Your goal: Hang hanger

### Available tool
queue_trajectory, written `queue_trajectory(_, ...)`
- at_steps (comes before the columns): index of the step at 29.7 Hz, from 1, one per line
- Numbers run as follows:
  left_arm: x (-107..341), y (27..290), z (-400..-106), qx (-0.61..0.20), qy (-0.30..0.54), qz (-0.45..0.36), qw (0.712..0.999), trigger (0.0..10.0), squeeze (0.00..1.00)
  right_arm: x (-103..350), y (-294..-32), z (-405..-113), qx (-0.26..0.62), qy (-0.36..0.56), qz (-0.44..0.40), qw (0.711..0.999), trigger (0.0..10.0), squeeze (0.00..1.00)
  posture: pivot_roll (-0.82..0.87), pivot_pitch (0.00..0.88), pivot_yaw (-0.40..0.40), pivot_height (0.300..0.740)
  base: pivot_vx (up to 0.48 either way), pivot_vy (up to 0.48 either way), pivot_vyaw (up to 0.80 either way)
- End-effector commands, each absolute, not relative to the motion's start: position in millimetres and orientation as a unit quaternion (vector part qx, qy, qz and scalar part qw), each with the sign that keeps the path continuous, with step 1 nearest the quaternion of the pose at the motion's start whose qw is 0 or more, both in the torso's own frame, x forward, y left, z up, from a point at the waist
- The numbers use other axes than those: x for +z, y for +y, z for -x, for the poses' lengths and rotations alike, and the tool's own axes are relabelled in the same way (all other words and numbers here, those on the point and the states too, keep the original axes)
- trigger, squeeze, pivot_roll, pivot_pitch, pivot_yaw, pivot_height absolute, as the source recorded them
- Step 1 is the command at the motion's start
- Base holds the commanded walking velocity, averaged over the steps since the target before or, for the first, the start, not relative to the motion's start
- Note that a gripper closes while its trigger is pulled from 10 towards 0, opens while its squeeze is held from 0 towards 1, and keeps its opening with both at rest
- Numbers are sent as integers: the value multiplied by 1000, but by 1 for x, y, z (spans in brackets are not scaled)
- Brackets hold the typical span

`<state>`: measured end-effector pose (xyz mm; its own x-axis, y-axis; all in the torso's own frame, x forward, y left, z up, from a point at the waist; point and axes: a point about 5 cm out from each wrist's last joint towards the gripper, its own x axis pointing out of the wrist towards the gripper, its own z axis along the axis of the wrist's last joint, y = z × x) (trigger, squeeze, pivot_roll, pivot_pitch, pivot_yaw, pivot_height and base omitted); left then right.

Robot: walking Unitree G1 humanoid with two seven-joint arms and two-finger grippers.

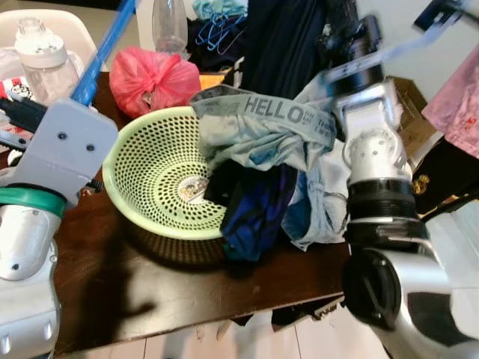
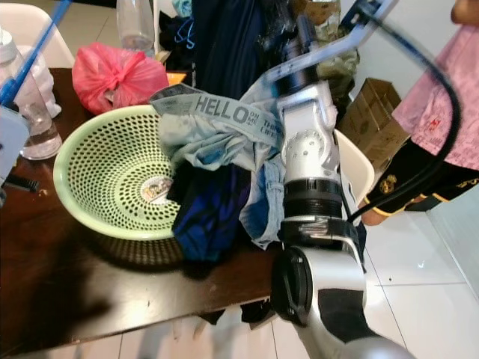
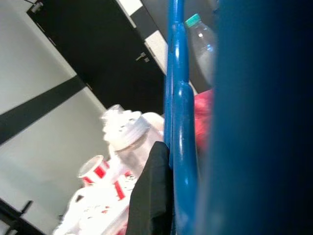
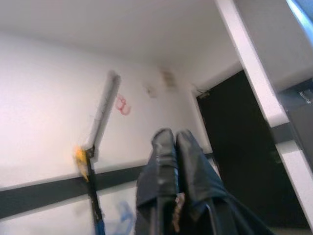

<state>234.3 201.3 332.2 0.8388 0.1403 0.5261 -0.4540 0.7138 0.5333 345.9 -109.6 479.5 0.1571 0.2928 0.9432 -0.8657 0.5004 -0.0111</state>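
We are looking along a black finger (image 3: 151,196) that is pressing against a blue hanger (image 3: 178,122) bar, which is running straight up through the frame with a wider blurred blue mass lying beside it. Behind the bar a clear bottle (image 3: 203,46) with a green cap is standing, a patch of red bag (image 3: 203,120) is showing under it, and a clear jar (image 3: 124,142) with a white lid is sitting beside a red-and-white striped cup (image 3: 95,171). Farther back a black door (image 3: 107,63) is standing in a pale wall that is carrying a dark stripe.
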Motion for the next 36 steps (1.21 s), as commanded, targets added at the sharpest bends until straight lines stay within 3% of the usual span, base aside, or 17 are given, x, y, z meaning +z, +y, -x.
queue_trajectory(1,330,191,-239,147,-242,-337,898,10000,0,520,-104,-326,415,-554,-254,675,10000,0,237,129,-72,740,0,0,0)
queue_trajectory(3,330,191,-239,147,-242,-337,898,10000,0,520,-104,-326,415,-554,-254,675,10000,0,237,129,-72,740,0,0,0)
queue_trajectory(5,326,183,-245,135,-246,-327,903,10000,0,529,-64,-333,403,-484,-150,762,10000,0,215,119,-100,740,0,0,0)
queue_trajectory(7,326,183,-245,135,-246,-327,903,10000,0,529,-64,-333,403,-484,-150,762,10000,0,215,119,-100,740,0,0,0)
queue_trajectory(8,325,181,-246,135,-248,-322,904,10000,0,535,-55,-332,387,-472,-119,783,10000,0,220,118,-113,740,0,0,0)
queue_trajectory(12,324,178,-247,136,-250,-319,904,10000,0,546,-55,-325,386,-481,-126,777,10000,0,229,123,-123,740,0,0,0)
queue_trajectory(13,322,177,-246,140,-250,-316,904,10000,0,569,-68,-309,382,-524,-173,741,10000,0,238,128,-132,740,0,0,0)
queue_trajectory(15,322,177,-246,140,-250,-316,904,10000,0,569,-68,-309,382,-524,-173,741,10000,0,238,128,-132,740,0,0,0)
queue_trajectory(17,319,179,-243,148,-248,-312,905,10000,0,608,-123,-268,357,-638,-261,631,10000,0,246,134,-129,740,0,0,0)
queue_trajectory(18,318,179,-242,151,-246,-312,905,10000,0,615,-141,-256,344,-671,-276,596,10000,0,246,134,-129,740,0,0,0)
queue_trajectory(21,318,179,-242,150,-245,-312,905,10000,0,612,-149,-259,334,-678,-256,602,10000,0,242,135,-116,740,0,0,0)
queue_trajectory(23,318,178,-243,145,-246,-315,905,10000,0,587,-132,-288,329,-622,-120,701,10000,0,246,136,-110,740,0,0,0)
queue_trajectory(24,319,179,-243,145,-248,-316,904,10000,0,557,-116,-313,338,-565,0,753,10000,0,250,142,-102,740,0,0,0)
queue_trajectory(25,320,180,-242,147,-249,-316,904,10000,0,525,-105,-332,365,-512,84,773,10000,0,250,145,-98,740,0,0,0)
queue_trajectory(30,321,183,-241,152,-250,-317,902,10000,0,481,-95,-350,433,-446,138,771,10000,0,248,149,-95,740,0,0,0)
queue_trajectory(32,321,183,-242,154,-249,-315,903,10000,0,457,-95,-346,506,-445,107,732,10000,0,242,152,-87,740,0,0,0)
queue_trajectory(36,321,179,-245,147,-252,-310,905,10000,0,463,-104,-337,527,-466,50,709,10000,0,217,145,-73,740,0,0,0)
